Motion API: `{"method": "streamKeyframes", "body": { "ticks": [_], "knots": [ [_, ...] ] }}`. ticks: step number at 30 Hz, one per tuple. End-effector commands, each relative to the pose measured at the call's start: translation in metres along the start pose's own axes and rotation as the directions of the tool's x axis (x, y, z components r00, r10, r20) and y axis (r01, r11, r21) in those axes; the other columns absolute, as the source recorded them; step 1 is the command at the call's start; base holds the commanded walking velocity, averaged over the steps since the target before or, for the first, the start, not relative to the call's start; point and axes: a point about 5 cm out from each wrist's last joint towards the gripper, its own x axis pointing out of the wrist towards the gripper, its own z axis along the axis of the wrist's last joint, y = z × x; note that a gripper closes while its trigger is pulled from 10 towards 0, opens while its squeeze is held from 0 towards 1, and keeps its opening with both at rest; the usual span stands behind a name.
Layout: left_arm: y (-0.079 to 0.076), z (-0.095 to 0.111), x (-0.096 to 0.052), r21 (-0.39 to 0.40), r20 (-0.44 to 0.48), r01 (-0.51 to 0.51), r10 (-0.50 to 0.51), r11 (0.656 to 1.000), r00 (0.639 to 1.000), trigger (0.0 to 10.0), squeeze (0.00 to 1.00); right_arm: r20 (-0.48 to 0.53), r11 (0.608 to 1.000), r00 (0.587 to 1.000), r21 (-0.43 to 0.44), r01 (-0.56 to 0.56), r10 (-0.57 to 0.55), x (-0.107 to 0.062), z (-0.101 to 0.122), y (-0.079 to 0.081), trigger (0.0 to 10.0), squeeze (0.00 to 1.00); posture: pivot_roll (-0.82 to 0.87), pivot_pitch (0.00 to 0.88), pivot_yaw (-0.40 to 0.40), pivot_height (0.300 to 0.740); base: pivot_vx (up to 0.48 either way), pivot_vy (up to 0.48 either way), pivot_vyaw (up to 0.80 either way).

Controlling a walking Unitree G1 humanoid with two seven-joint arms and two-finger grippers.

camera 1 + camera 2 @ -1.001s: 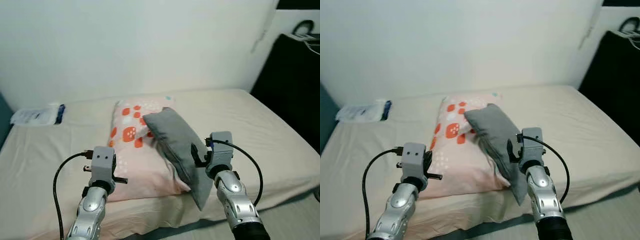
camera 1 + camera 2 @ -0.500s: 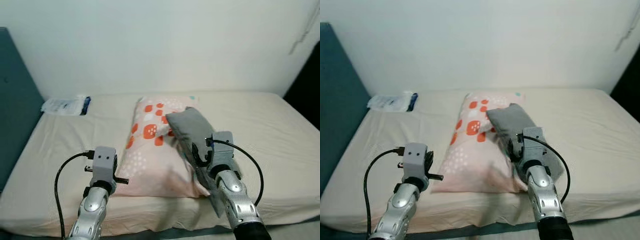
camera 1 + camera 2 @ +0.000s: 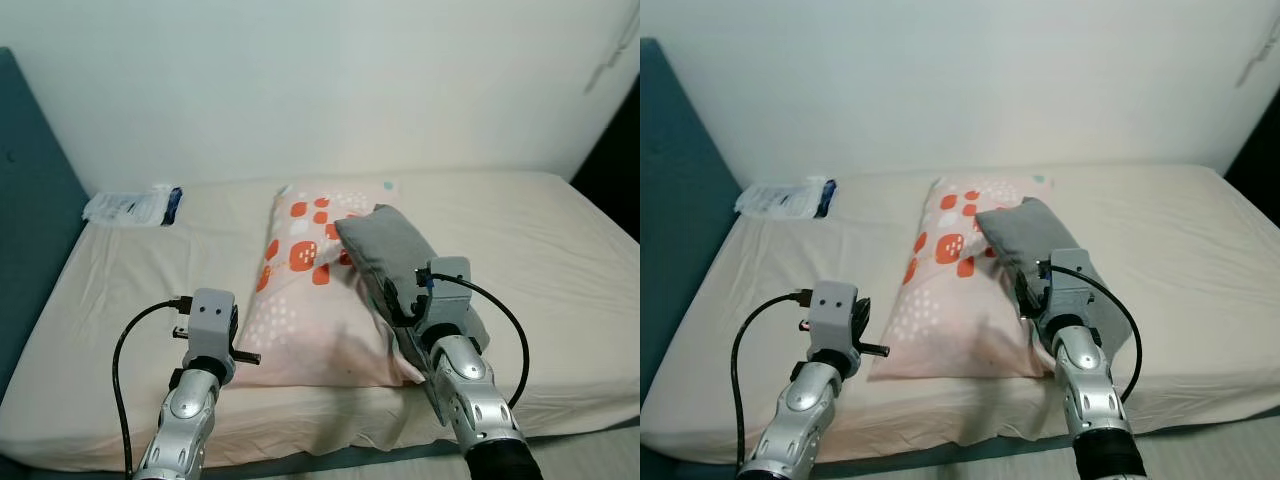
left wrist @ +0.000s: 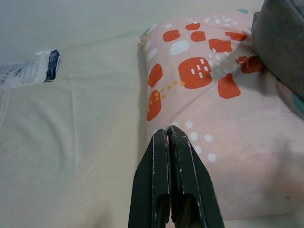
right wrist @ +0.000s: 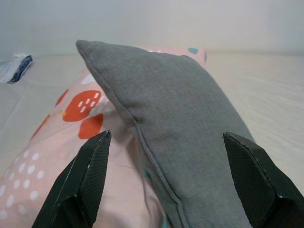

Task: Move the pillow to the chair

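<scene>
A grey pillow [image 3: 392, 247] lies tilted across the right side of a larger pink pillow [image 3: 305, 290] with orange patches, in the middle of the bed [image 3: 540, 260]. My right gripper [image 5: 166, 137] is open at the grey pillow's near end. Its fingers [image 5: 90, 175] stand wide apart, one on each side of the pillow. My left gripper [image 4: 167, 130] is shut on nothing and hovers just in front of the pink pillow's [image 4: 209, 109] near left corner. In the head views both silver arms reach forward from the bed's near edge.
A white and blue packet [image 3: 130, 205] lies at the bed's far left corner. A teal panel [image 3: 30, 240] stands along the bed's left side and a white wall behind. Something dark [image 3: 618, 170] stands at the far right. A strip of floor [image 3: 590, 455] runs below the bed's front edge.
The camera has swung left: the teal panel has come into view and the dark thing on the right has slid nearly out. Both grippers keep their pose by the pillows.
</scene>
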Motion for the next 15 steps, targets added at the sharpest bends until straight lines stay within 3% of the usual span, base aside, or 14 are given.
{"method": "streamKeyframes", "body": {
  "ticks": [1, 6, 15],
  "knots": [
    [-0.0008, 0.0, 0.0001, -0.009, 0.0, -0.006, 0.006, 1.0, 1.0, 10.0, 0.0, 0.002, 1.0, 1.0, 0.009, -0.002, 0.002, 0.0011, 0.0, 0.0016, 10.0, 0.0, 0.04, 0.0, -0.067, 0.74, 0.0, 0.0, 0.0],
    [-0.0003, 0.0002, 0.0002, -0.012, 0.0, -0.008, 0.008, 1.0, 1.0, 10.0, 0.0, -0.029, 0.999, 1.0, 0.031, 0.011, -0.01, 0.0017, -0.002, -0.0007, 10.0, 0.0, 0.04, 0.0, -0.068, 0.74, 0.0, 0.0, 0.0],
    [-0.0015, -0.0024, -0.0016, -0.018, -0.006, -0.012, 0.012, 1.0, 1.0, 10.0, 0.0, -0.036, 1.0, 0.999, 0.012, -0.013, 0.013, -0.0013, -0.0042, -0.0034, 10.0, 0.0, 0.03, 0.0, -0.071, 0.74, 0.0, 0.0, -0.75]
  ]
}}
